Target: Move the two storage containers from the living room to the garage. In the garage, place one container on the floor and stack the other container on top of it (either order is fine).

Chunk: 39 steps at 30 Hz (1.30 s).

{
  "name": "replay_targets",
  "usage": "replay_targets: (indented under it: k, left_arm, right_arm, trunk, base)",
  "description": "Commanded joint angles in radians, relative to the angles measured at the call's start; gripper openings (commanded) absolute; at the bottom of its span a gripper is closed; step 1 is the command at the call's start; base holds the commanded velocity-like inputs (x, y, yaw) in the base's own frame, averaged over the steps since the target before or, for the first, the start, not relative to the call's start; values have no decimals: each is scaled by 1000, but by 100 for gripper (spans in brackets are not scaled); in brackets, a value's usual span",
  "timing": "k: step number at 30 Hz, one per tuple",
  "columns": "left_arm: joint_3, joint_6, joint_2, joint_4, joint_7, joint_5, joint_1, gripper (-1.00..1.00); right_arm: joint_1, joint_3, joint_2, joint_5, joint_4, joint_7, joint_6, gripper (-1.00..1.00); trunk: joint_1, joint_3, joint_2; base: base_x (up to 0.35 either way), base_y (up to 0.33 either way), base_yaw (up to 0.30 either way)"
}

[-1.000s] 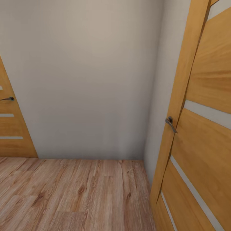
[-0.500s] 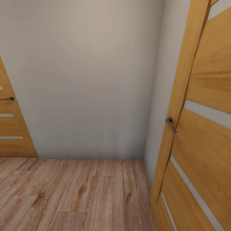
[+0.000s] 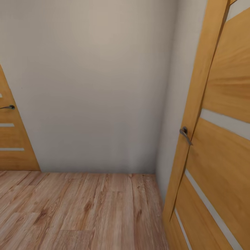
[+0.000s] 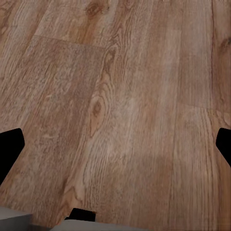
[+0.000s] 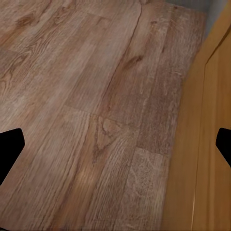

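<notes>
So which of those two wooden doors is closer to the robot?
The door on the right, looming large beside the camera; the left door stands farther back by the wall.

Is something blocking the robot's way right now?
Yes. A beige wall stands straight ahead, and a wooden door with a metal handle stands close on the right. Both grippers, left and right, hang open over wood plank floor, holding nothing.

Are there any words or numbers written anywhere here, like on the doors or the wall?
None: there is no text to read in these pictures.
The door on the right has plain wood and pale stripes, no writing.
The door on the left is the same, with no label.
The wall is blank.
The wood floor shows grain and knots, no letters or numbers.
</notes>
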Motion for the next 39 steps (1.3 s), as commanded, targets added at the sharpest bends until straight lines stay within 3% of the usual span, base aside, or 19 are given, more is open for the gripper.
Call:
replay_targets:
  k: [1,39]
  left_arm:
    - [-1,-3,0,0,4,-1,0,100]
    - [-1,-3,-1,0,4,-1,0,100]
  right_arm:
    - [1,2,0,1,-2,-1,0,100]
    - [0,2,0,1,-2,-1,0,100]
  trunk:
    - [0,-1,0]
    - [0,-1,0]
  base:
    - [239,0,0]
    - [29,0,0]
